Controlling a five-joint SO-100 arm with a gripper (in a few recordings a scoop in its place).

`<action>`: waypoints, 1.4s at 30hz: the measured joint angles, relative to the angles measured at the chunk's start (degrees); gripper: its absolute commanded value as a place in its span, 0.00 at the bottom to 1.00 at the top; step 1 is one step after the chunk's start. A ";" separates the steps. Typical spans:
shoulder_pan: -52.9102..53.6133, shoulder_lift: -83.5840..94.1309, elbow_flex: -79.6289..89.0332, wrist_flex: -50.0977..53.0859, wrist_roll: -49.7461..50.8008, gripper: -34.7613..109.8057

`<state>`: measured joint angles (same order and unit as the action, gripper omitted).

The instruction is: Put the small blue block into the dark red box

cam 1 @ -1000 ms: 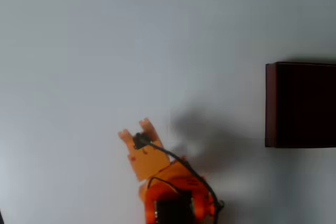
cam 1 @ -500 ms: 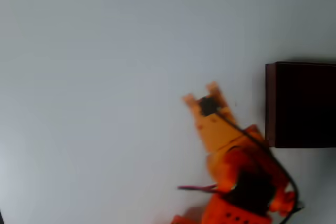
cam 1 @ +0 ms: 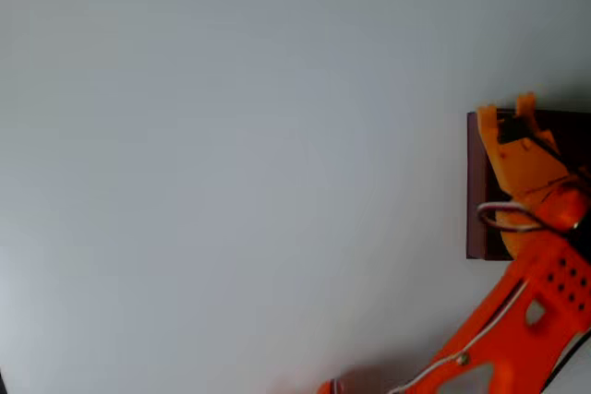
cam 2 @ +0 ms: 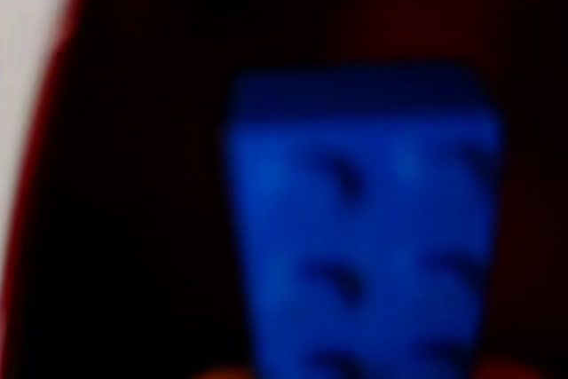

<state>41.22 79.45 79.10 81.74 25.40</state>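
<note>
OK, I'm reading the jaws (cam 1: pixel 506 106) as sitting over the top-left corner of the dark red box (cam 1: pixel 475 182) in the overhead view, orange arm crossing the box from lower right. In the wrist view the small blue block (cam 2: pixel 364 228) sits right in front of the jaws, blurred, dimpled face toward the lens, dark box interior behind it, maroon wall and pale counter (cam 2: pixel 31 33) off to its left. Jaws look clamped on the block.

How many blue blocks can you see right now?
1. The small blue block fills the wrist view close to the camera, with the dark red box behind it. Others could be hidden inside the box.
</note>
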 measured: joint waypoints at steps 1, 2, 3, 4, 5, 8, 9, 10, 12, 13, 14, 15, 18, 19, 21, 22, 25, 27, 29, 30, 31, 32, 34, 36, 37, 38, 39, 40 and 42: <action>0.44 -1.76 -0.53 -0.70 0.00 0.36; 0.70 -3.16 -0.70 -1.05 0.00 0.36; 1.14 -4.22 -0.70 -1.76 -0.53 0.36; 1.41 -4.66 -0.70 -2.55 -0.88 0.36; 1.41 -4.83 -0.70 -2.81 -1.49 0.36; 0.79 -4.83 -0.53 -3.25 -2.72 0.36; 0.26 -4.57 0.18 -3.25 -3.43 0.36; -0.18 -3.87 1.05 -3.25 -3.78 0.36; -1.67 0.18 4.66 -3.87 -4.75 0.35; -2.64 3.08 6.86 -4.39 -5.54 0.33; -3.87 6.42 9.49 -4.83 -6.42 0.31; -5.45 10.02 12.57 -5.62 -7.73 0.28; -11.87 22.41 22.15 -7.56 -12.13 0.24; -14.59 26.72 25.49 -8.35 -13.97 0.24; -20.04 35.51 32.26 -9.40 -16.79 0.24; -22.59 39.64 35.07 -9.76 -17.84 0.24; -30.59 50.27 43.07 -10.72 -21.80 0.24; -37.35 56.34 48.96 -12.30 -23.99 0.24; -43.42 62.67 55.81 -14.24 -24.61 0.24; -45.79 65.39 58.62 -15.12 -24.70 0.24; -48.43 68.47 62.05 -16.08 -24.87 0.24; -50.89 71.81 65.83 -17.14 -25.40 0.24; -55.20 79.01 72.86 -17.93 -26.37 0.24; -57.48 86.22 77.87 -16.79 -27.33 0.24; -58.10 89.74 79.80 -15.73 -28.21 0.24; -58.80 93.60 81.56 -14.50 -29.00 0.24; -59.06 97.65 82.97 -12.83 -29.36 0.24; -59.15 102.39 85.25 -10.81 -29.53 0.24; -59.06 108.90 88.77 -7.47 -29.53 0.24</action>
<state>-17.84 188.35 167.87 74.27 -4.13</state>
